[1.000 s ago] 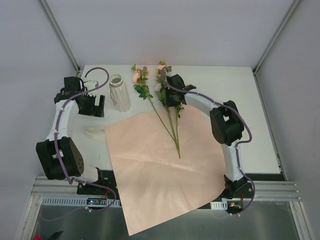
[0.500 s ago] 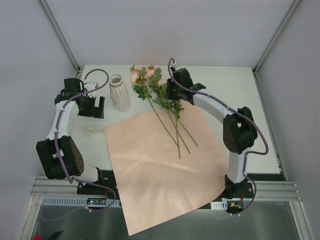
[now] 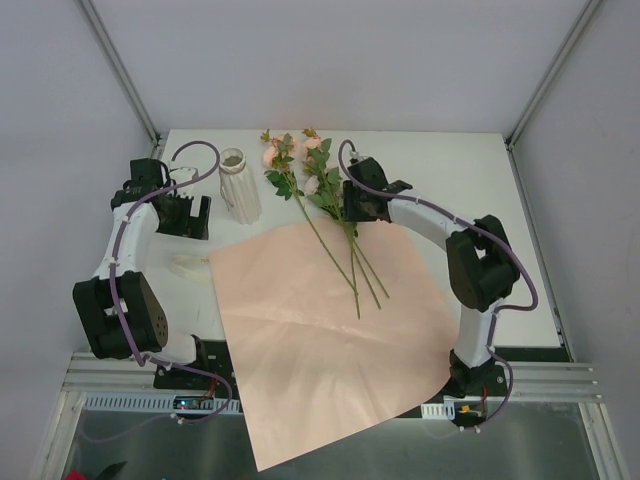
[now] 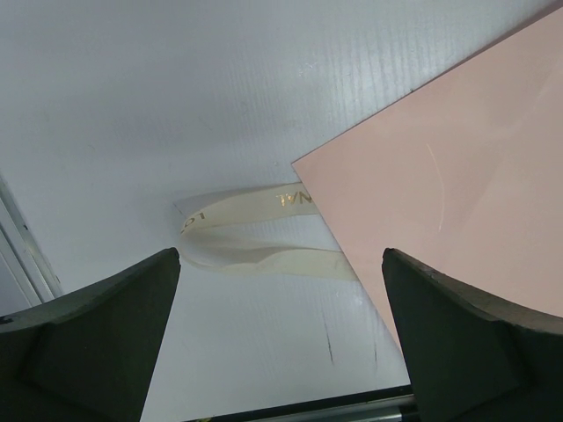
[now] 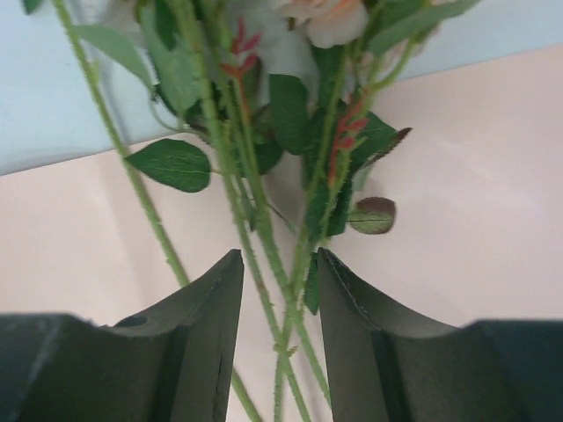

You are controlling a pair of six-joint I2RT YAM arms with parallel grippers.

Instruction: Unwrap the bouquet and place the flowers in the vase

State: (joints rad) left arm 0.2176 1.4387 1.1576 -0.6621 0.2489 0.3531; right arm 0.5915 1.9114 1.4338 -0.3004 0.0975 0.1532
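Smooth matt pink paper (image 3: 320, 340); ribbed white vase (image 3: 241, 196), ceramic-looking; satiny cream ribbon (image 4: 246, 251); matt white bench (image 3: 450, 170).

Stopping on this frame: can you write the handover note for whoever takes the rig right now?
Left gripper: open, empty, above the loose ribbon.
Right gripper: fingers parted above the flowers' stems, not clamped.
Flowers lie flat, blooms on the table, stem ends on the paper. The vase stands upright to their left, no stems in it.
Done: bouquet unwrapped, paper spread flat.
Left: put flowers into vase.
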